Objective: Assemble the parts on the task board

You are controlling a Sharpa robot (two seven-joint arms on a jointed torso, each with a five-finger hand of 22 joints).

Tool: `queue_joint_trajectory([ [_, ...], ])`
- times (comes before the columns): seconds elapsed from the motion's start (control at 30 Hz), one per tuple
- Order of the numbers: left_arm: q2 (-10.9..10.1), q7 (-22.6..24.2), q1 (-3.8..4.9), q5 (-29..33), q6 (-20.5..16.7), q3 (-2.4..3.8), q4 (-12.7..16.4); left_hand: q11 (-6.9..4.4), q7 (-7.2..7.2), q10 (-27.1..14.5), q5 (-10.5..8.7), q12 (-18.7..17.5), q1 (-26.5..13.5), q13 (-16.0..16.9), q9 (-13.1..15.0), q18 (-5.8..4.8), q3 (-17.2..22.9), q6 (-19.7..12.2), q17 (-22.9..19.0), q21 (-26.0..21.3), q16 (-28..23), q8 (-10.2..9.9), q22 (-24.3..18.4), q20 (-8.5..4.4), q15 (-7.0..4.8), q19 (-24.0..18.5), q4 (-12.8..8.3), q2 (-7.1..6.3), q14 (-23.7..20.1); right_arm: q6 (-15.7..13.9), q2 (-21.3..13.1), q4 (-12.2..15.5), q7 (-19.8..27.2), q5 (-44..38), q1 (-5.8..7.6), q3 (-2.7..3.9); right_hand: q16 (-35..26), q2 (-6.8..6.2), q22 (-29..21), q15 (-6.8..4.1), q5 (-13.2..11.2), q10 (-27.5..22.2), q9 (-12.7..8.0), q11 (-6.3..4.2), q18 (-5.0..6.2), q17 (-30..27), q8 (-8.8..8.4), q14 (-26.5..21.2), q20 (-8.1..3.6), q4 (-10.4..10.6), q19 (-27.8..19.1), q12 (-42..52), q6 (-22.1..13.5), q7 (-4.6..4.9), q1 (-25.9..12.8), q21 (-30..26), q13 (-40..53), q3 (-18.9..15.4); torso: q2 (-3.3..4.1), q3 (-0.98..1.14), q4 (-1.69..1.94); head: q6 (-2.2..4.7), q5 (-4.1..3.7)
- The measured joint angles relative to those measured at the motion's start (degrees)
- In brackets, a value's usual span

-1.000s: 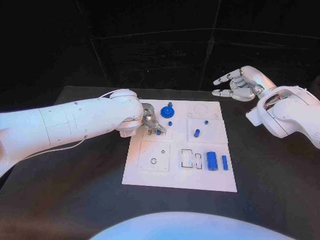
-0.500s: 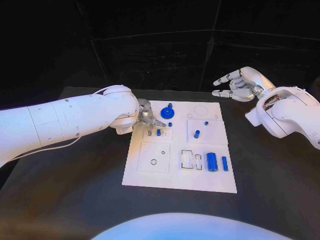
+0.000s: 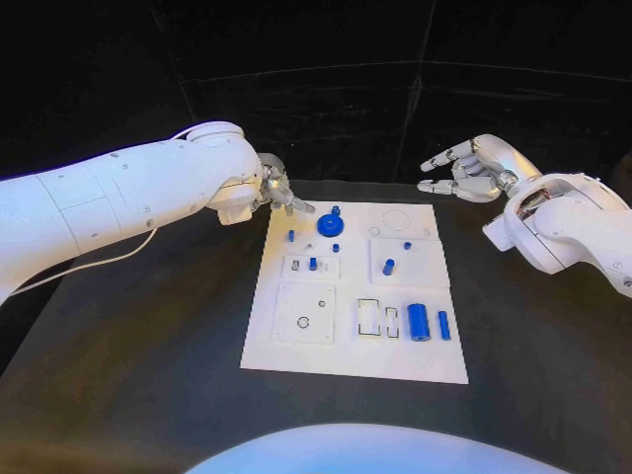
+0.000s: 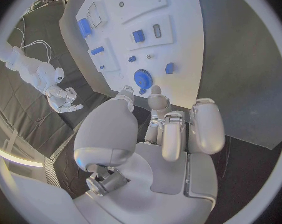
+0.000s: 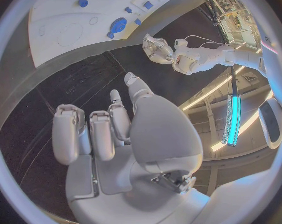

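Note:
The white task board [image 3: 290,341] lies mid-table with blue parts on it. A blue gear [image 3: 328,223] sits near its far edge, with a small peg [image 3: 336,209] just beyond. Two small blue pieces [image 3: 305,264] stand in a square block. Also on the board are a blue peg [image 3: 389,264], a blue cylinder [image 3: 419,318] and a blue bar [image 3: 444,322]. My left hand [image 3: 276,190] hovers off the board's far left corner, fingers loosely bent, holding nothing; in the left wrist view the hand [image 4: 166,129] is below the gear [image 4: 142,77]. My right hand [image 3: 466,168] is raised beyond the far right corner, fingers curled, empty.
White rectangular frames [image 3: 369,314] lie beside the cylinder, and a square plate with a small ring hole [image 3: 305,314] sits at the board's left. The black table [image 3: 131,375] stretches wide on both sides of the board. A white cable [image 3: 74,265] hangs under my left arm.
My left hand has lifted away from the small slotted block and drawn back to the board's far left corner. The right hand has barely moved.

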Motion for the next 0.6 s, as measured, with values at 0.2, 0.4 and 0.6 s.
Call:
queue_joint_trajectory([
  [0.2,3.7,0.7,0.19,-0.1,2.7,0.0,-6.4,0.0,0.0,0.0,0.0,0.0,0.6,0.0,-0.3,0.0,-0.3,0.0,0.0,0.0,0.0,0.0,0.2,0.0,0.21,0.0,0.0,0.56,0.2,0.0,0.4,-0.2,0.0,0.0,0.0,0.0,0.0,0.0,0.0,0.0,0.3,0.0,0.0,0.0,0.0,0.0,0.0,0.0,0.0,0.0,0.0,0.0,0.0,0.0,0.0,0.0,0.0,0.0,0.08,-0.01,-0.07,0.09,0.14],
  [0.4,5.9,1.2,0.01,-0.5,5.3,-0.59,-10.8,0.0,0.0,0.0,0.0,0.0,0.9,0.0,-0.4,0.0,-0.3,0.0,0.0,0.0,0.0,0.0,0.3,0.0,0.21,0.0,0.0,0.87,0.2,0.1,0.6,-0.3,0.0,0.0,0.0,0.0,0.0,0.0,0.0,0.0,0.5,0.0,0.0,0.0,0.0,0.0,0.0,0.0,0.0,0.0,0.0,0.0,0.0,0.0,0.0,0.0,0.0,0.0,0.27,-0.04,-0.2,0.14,0.33],
  [0.6,7.4,1.6,-0.88,-1.0,7.2,-1.07,-13.6,0.0,0.0,0.0,0.0,0.0,1.2,0.1,-0.6,0.0,-0.6,0.0,0.0,0.0,0.0,0.0,0.4,0.0,0.2,0.0,0.0,1.2,0.2,0.1,0.7,-0.3,0.0,0.0,-0.01,0.0,0.0,0.0,0.0,0.0,0.5,0.0,0.0,0.0,0.0,0.0,0.0,0.0,0.0,0.0,0.0,0.0,0.0,0.0,0.0,0.0,0.0,0.0,0.28,-0.07,-0.21,0.07,0.26],
])
